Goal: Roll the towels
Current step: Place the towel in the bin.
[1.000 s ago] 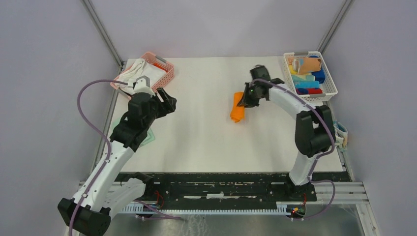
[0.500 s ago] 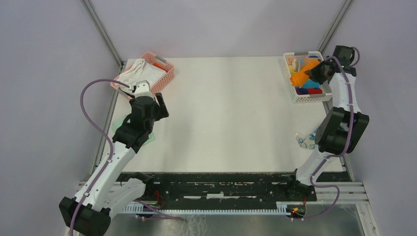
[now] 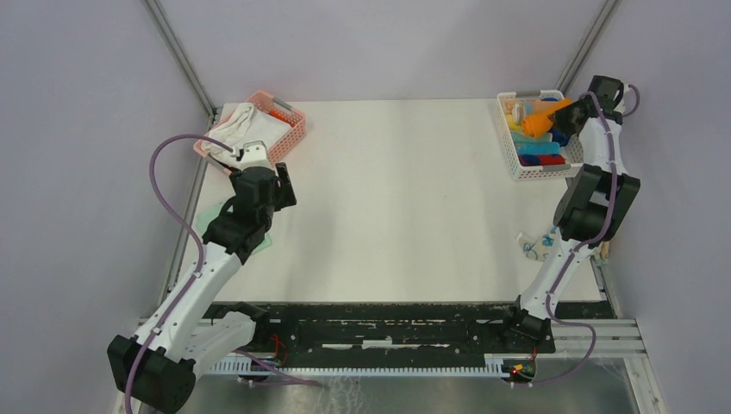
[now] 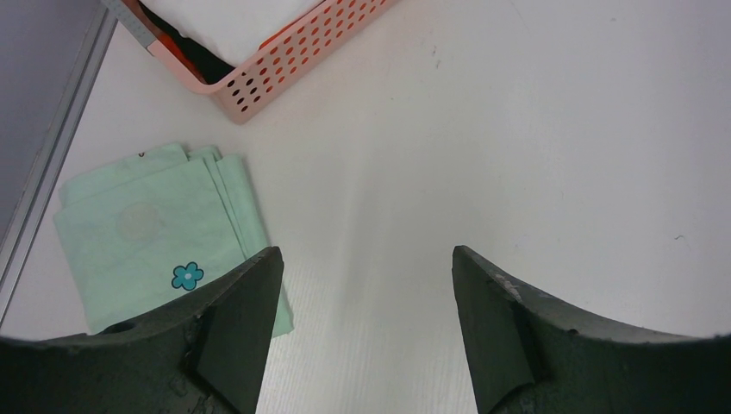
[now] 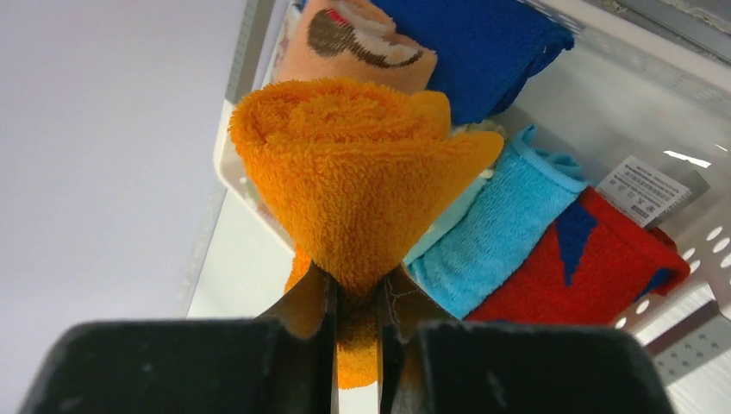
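Observation:
My right gripper is shut on a rolled orange towel and holds it above the white basket at the far right; the roll also shows in the top view. Rolled blue, light blue and red towels lie in that basket. A folded mint green towel with a blue flower lies flat at the table's left edge. My left gripper is open and empty, hovering over bare table just right of it. It shows in the top view too.
A pink basket with white cloth in it stands at the far left corner; its perforated wall shows in the left wrist view. A small white and blue object lies by the right arm near the table's right edge.
My right gripper carried the orange roll from the table's middle to the white basket and now holds it higher over it. My left gripper drew back toward the green towel.

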